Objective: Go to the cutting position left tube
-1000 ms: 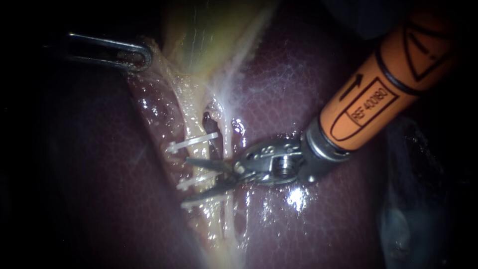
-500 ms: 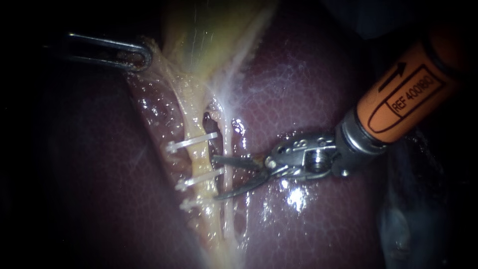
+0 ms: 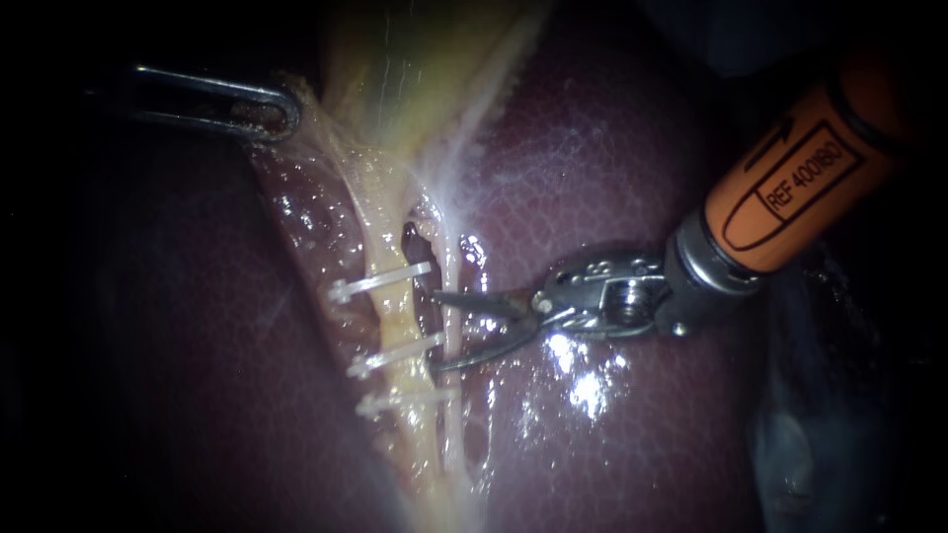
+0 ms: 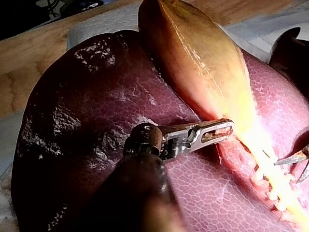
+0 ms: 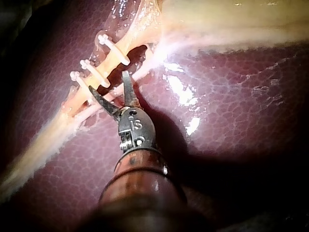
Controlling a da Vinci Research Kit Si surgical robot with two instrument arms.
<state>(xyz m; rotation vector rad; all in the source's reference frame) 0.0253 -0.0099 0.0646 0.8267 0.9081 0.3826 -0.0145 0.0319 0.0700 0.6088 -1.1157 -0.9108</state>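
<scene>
Gripping gallbladder [image 3: 395, 69] edge w/ L instrument [image 3: 286, 114], both jaws clamped on tissue, well apart from clips. Reaching in from upper R over liver [image 3: 612, 158] w/ R instrument [image 3: 434, 331], w/ blades spread & holding nothing. Lying just past blade tips: left tube [image 3: 393, 314], yellowish, crossed by 3 white clips: top clip [image 3: 380, 280], mid clip [image 3: 395, 355], low clip [image 3: 405, 398]. Bracketing near end of mid clip w/ the 2 tips, approx: upper tip btw top & mid clip, lower tip btw mid & low. Crossing the gap btw blades: thin pale strand [image 5: 147, 65] running beside left tube. Can't tell re: contact btw tips & tube.
</scene>
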